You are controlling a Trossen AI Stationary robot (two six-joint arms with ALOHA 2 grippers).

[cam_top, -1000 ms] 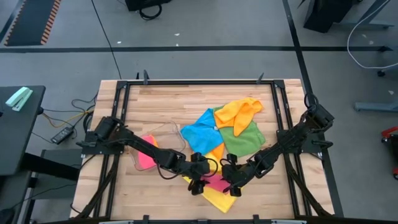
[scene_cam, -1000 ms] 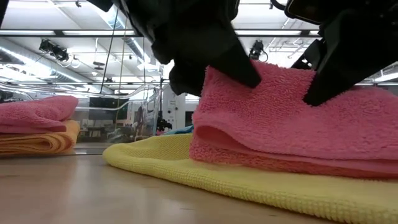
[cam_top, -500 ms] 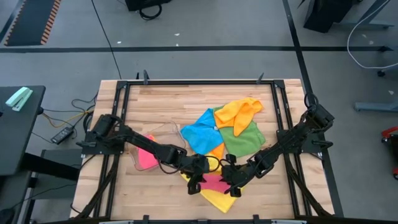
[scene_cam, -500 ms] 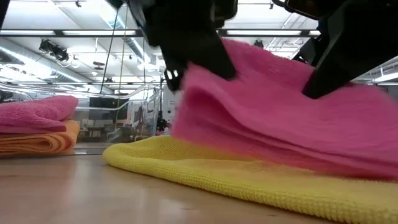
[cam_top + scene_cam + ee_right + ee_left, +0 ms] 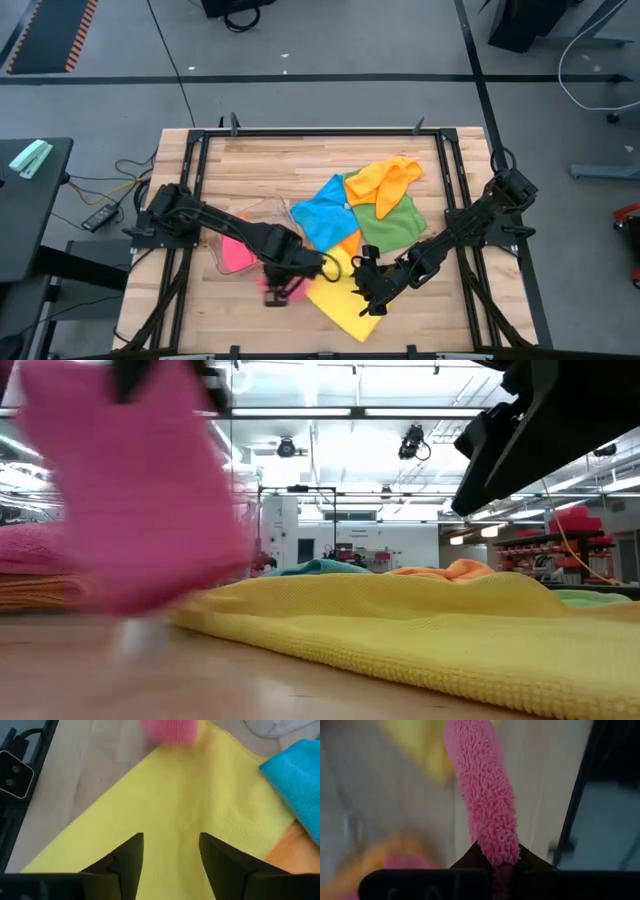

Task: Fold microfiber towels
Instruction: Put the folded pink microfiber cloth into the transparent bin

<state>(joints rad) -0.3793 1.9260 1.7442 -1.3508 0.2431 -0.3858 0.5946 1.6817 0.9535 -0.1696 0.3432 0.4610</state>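
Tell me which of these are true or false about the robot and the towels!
1. The left tool is shut on the pink towel. True.
2. The right tool holds the yellow towel. False: it is open above it, holding nothing.
3. The blue towel lies beside the orange towel. True.
4. The green towel is in the left tool. False: it lies on the table.

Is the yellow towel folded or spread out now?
Spread out. The yellow towel lies flat in one layer on the table, and the right wrist view shows it smooth beneath the open right end effector.
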